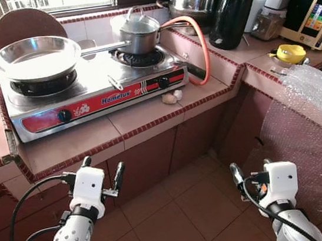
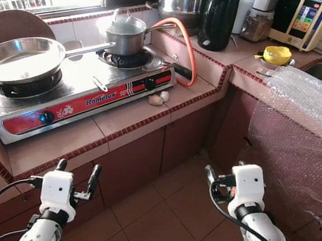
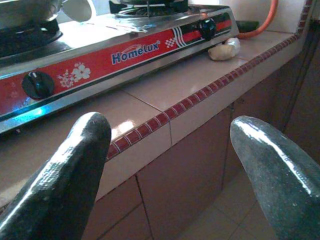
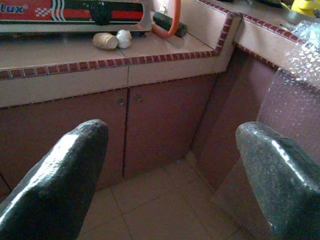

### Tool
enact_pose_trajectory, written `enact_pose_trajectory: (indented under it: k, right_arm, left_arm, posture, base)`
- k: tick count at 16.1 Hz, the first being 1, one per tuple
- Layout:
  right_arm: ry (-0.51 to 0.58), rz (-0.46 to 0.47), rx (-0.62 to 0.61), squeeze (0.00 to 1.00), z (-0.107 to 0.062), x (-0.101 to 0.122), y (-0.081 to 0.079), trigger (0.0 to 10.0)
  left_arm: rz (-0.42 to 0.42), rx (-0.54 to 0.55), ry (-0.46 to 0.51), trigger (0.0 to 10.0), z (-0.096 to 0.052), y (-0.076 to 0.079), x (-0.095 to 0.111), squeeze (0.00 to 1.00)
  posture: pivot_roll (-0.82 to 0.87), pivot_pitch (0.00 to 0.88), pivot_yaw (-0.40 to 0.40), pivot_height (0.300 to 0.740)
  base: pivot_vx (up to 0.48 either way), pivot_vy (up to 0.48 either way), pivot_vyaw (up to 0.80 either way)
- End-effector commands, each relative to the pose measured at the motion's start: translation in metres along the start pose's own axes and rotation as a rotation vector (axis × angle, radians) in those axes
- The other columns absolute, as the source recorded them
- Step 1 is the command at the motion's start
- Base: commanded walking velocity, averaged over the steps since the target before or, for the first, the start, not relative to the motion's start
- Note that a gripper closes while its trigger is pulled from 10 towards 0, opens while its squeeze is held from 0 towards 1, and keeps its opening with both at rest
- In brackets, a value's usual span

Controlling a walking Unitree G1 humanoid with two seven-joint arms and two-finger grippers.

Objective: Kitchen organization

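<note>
The stove [image 1: 94,87] sits on the desk [image 1: 143,120], back from the front edge. A big pan [image 1: 37,58] is on its left burner and a small pot [image 1: 139,33] with a lid is on its right burner. A little garlic bulb and a tan root lie on the desk just by the stove's right front corner. A black kettle [image 1: 232,14] stands at the back right corner. The left gripper [image 1: 104,172] hangs just in front of the desk's front edge, fingers apart and holding nothing. The right gripper [image 4: 170,165] is at about the height of the desk top, fingers apart too, near bubble wrap [image 1: 316,106] hanging over the right edge.
</note>
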State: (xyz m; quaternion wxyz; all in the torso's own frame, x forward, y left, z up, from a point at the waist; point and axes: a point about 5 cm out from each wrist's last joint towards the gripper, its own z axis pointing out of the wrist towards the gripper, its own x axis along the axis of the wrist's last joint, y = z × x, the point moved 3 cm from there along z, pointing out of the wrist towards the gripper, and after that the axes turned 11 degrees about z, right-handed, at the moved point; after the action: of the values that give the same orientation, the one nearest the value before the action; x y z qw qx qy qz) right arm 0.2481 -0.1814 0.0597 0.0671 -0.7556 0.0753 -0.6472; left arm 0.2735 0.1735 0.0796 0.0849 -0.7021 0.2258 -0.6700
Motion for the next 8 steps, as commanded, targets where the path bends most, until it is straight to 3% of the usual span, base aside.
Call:
enact_pose_trajectory:
  k: [1,8]
  right_arm:
    - [0.0,-0.013,-0.015,0.0,-0.0007,0.0025,0.0062,10.0]
    - [0.0,-0.013,-0.015,0.0,-0.0007,0.0025,0.0062,10.0]
  left_arm:
    - [0.004,-0.004,0.014,10.0,0.0009,0.0024,0.0032,0.0]
    - [0.004,-0.004,0.014,10.0,0.0009,0.0024,0.0032,0.0]
  posture:
    - [0.21,0.0,-0.114,0.74]
    - [0.21,0.0,-0.114,0.74]
  base:
    - [0.0,0.0,0.0]
    - [0.0,0.0,0.0]
